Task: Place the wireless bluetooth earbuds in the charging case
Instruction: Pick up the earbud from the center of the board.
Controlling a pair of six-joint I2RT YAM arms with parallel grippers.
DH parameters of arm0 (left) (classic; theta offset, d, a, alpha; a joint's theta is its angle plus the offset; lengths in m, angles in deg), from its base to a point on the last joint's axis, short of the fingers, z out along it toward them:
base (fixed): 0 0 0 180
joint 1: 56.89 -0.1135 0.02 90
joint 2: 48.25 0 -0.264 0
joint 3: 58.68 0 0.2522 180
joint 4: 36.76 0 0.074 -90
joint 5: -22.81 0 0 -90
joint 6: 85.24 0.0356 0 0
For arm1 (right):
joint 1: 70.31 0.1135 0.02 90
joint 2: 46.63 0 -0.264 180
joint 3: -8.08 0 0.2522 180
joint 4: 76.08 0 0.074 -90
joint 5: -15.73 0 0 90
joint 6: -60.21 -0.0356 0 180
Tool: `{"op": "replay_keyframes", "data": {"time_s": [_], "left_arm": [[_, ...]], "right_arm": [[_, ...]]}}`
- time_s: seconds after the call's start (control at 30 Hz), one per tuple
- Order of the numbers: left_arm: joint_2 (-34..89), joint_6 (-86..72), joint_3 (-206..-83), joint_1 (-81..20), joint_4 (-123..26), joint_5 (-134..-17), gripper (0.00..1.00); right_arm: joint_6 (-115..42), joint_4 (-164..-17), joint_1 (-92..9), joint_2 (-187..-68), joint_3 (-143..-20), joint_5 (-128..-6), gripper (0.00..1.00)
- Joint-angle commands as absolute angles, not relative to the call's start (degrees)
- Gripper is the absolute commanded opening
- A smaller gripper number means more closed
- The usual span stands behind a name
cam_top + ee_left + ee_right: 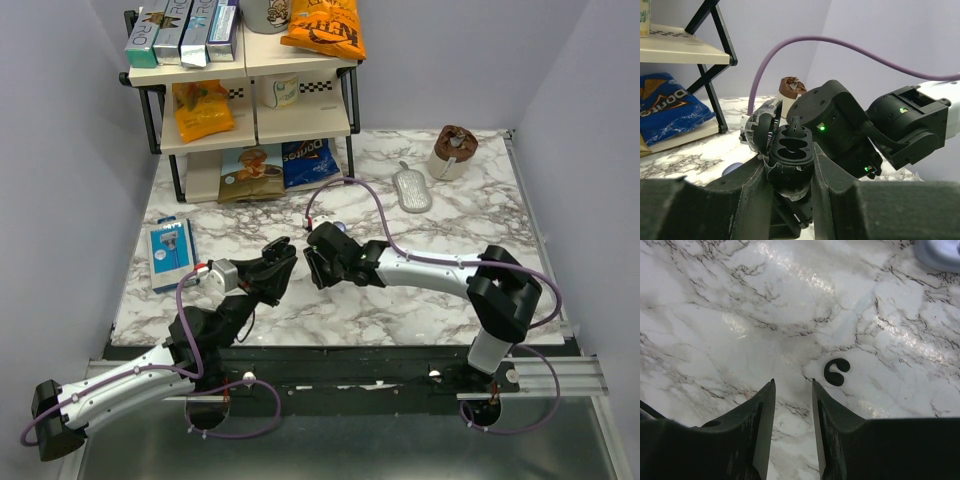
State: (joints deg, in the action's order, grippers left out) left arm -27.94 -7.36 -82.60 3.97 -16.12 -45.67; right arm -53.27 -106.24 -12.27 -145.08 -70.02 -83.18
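Note:
My left gripper (789, 170) is shut on the black charging case (790, 149) and holds it above the table with its lid (760, 129) swung open to the left. Both moulded slots look empty. A small black nub (794, 123) stands at the case's far rim; I cannot tell whether it is an earbud. One black C-shaped earbud (836, 372) lies on the marble just right of my right gripper's (792, 382) fingertip. That gripper is open and empty, pointing down at the table. In the top view both grippers meet mid-table, left (280, 256) and right (318, 262).
A shelf rack (250, 90) with snack bags stands at the back left, a Doritos bag (665, 107) on its bottom shelf. A blue packet (170, 253) lies at left, a grey oval pad (411, 190) and a brown-topped cup (452, 150) at back right. A pale blue-grey object (940, 252) lies near my right gripper.

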Motion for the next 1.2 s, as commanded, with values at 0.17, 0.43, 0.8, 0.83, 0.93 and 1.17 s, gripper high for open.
{"op": "replay_keyframes", "data": {"time_s": [0.17, 0.43, 0.8, 0.83, 0.93, 1.17], "left_arm": [[-29.18, -7.72, -81.94, 4.02, -16.33, -44.33, 0.00], [-28.92, -7.90, -81.85, 4.02, -16.24, -44.42, 0.00], [-28.65, -7.99, -81.67, 4.10, -16.15, -44.25, 0.00], [-28.65, -7.99, -81.67, 4.02, -16.15, -44.25, 0.00], [-28.57, -7.90, -81.76, 4.10, -16.15, -44.25, 0.00], [-28.39, -7.99, -81.76, 4.11, -16.24, -44.25, 0.00]], "right_arm": [[-54.75, -108.38, -12.66, -151.04, -74.59, -83.15, 0.44], [-54.48, -108.56, -13.10, -152.45, -74.06, -84.11, 0.44], [-53.34, -109.35, -13.18, -152.89, -73.80, -86.58, 0.45], [-53.25, -109.27, -13.10, -153.15, -73.80, -86.66, 0.45], [-53.16, -109.44, -13.10, -153.42, -73.62, -87.19, 0.45], [-53.08, -110.05, -13.36, -153.59, -73.18, -88.16, 0.45]]}}
